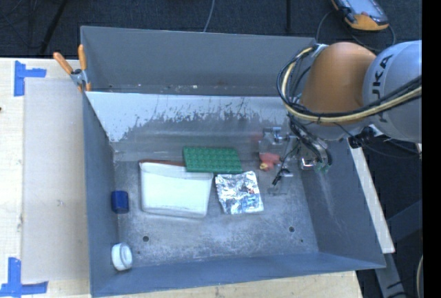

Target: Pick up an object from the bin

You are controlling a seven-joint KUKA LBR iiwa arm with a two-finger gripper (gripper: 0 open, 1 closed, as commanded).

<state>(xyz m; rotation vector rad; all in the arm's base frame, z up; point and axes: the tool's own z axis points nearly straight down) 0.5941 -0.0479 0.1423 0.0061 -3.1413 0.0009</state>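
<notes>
My gripper (282,171) hangs low at the right of the bin floor, under the arm's orange cover. A small red thing (267,161) lies just to its left, close against it; whether they touch I cannot tell. A crinkled silver foil packet (238,193) lies a little further left and nearer the front. Behind the packet, toward the back wall, a flat green studded plate (211,159) rests on the floor.
A white flat box (175,188) lies left of the foil packet. A small blue cap (120,201) and a white round cap (122,256) sit near the left wall. The bin's sloped walls rise close on the gripper's right.
</notes>
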